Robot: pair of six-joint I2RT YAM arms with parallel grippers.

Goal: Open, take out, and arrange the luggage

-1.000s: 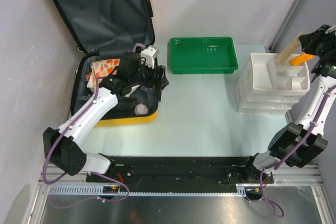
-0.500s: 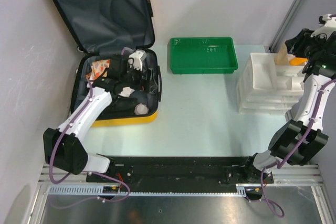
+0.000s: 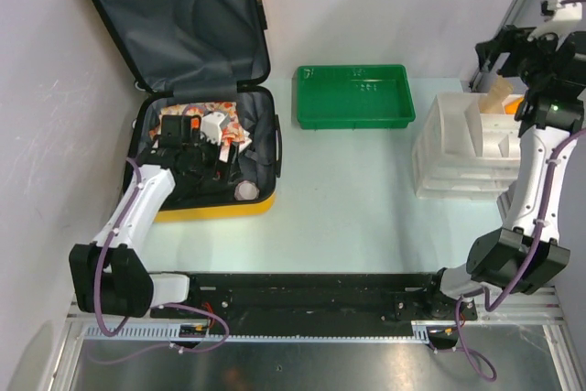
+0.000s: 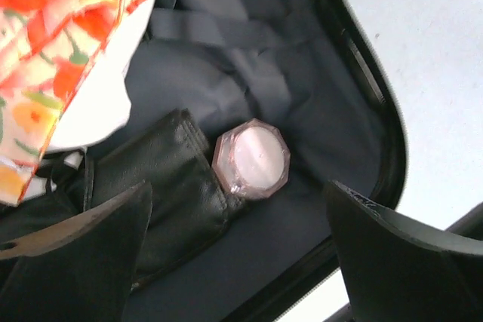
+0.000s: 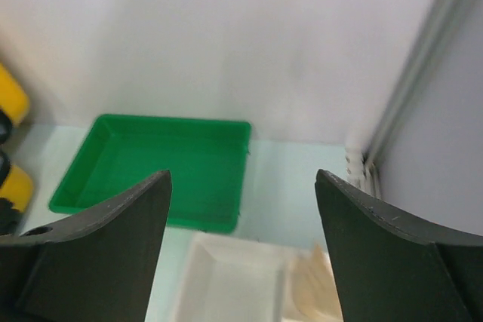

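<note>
The luggage (image 3: 212,208), a yellow suitcase, lies open at the far left with its grey-lined lid (image 3: 174,20) leaning on the wall. My left gripper (image 3: 192,151) hangs open inside the base. In the left wrist view the left gripper (image 4: 238,190) hovers over the lining, close above a pink faceted jar with a white lid (image 4: 251,157), a black leather pouch (image 4: 166,201) and a floral packet (image 4: 60,50). My right gripper (image 3: 502,45) is open and empty, raised above the white organizer (image 3: 453,148).
A green tray (image 3: 352,96) stands at the back centre and shows between the right fingers (image 5: 162,167). A wooden piece (image 3: 499,91) and an orange item (image 3: 515,101) lie in the organizer's top compartment. A metal post (image 3: 513,6) runs up the right wall.
My right gripper opened and rose toward the wall. My left gripper moved left and nearer within the suitcase base, still open.
</note>
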